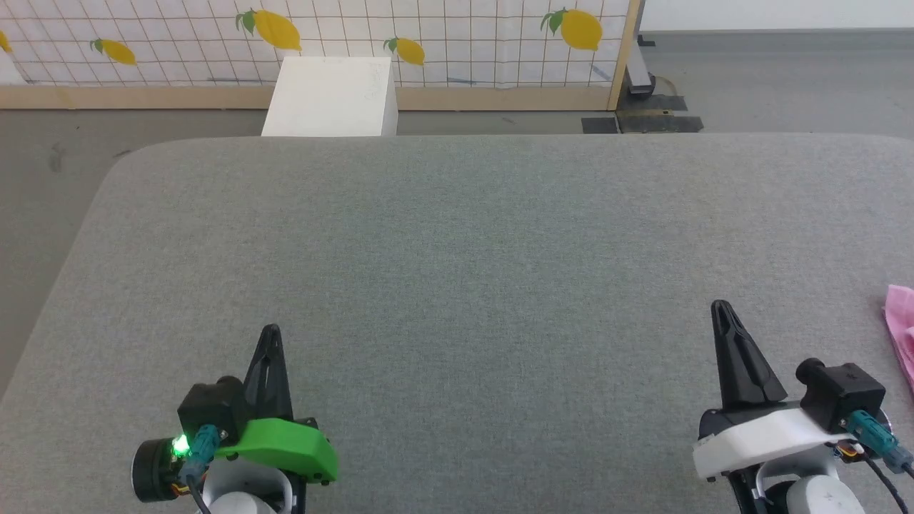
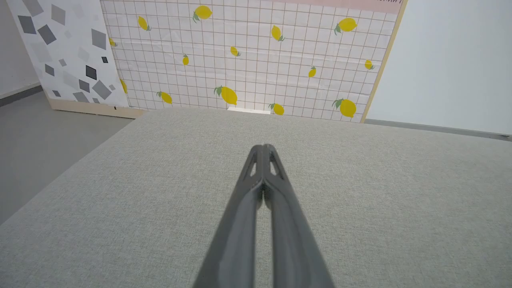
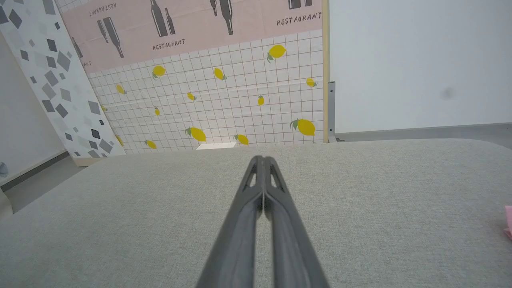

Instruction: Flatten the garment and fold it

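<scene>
At the near edge of the grey cloth-covered surface (image 1: 457,235), both arms are sitting well apart from each other. At the lower left of the head view, the left claw (image 1: 271,331) is pointing away from the robot from a green-cased wrist. Its two dark fingers are pressing together into one narrow point and are gripping nothing. At the lower right, the right claw (image 1: 720,307) is pointing much the same way from a white-cased wrist and leaning slightly left. Its fingers are likewise meeting tip to tip, with no cloth between them. Each wrist view is looking along its own closed fingers over bare grey cloth. The tips are well above the surface.

Off to the right of the right claw, the garment (image 1: 901,335) is lying on the surface, apart from the fingers. The frame edge is cutting it off, leaving a narrow strip of pink cloth, so its outline is staying hidden. Beyond the far edge, a white box (image 1: 332,96) is standing before a lemon-patterned panel (image 1: 457,43).
</scene>
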Robot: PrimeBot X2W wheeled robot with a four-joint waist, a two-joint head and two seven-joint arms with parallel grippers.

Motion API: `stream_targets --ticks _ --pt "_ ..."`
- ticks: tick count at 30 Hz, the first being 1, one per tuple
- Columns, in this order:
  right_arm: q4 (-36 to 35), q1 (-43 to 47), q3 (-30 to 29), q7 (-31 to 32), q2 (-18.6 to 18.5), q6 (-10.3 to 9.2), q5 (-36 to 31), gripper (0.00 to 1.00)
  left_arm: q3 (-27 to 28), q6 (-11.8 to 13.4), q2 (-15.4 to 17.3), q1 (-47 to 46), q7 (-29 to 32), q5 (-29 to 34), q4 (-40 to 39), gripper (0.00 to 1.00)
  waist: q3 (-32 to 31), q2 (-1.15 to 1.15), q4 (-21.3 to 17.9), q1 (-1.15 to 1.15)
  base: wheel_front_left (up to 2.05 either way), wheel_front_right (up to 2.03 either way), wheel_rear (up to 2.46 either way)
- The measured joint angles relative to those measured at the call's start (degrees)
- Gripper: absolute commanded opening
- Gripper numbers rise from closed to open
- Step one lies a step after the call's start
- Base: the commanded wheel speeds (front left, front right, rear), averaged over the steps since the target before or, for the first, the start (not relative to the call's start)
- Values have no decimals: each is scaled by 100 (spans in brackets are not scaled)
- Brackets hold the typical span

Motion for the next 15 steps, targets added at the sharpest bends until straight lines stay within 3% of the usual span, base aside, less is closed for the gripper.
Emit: stream_targets --ticks 15 --pt "-90 1 1 171 0 0 -142 0 59 -53 0 1 164 119 -107 0 -18 0 33 0 0 0 0"
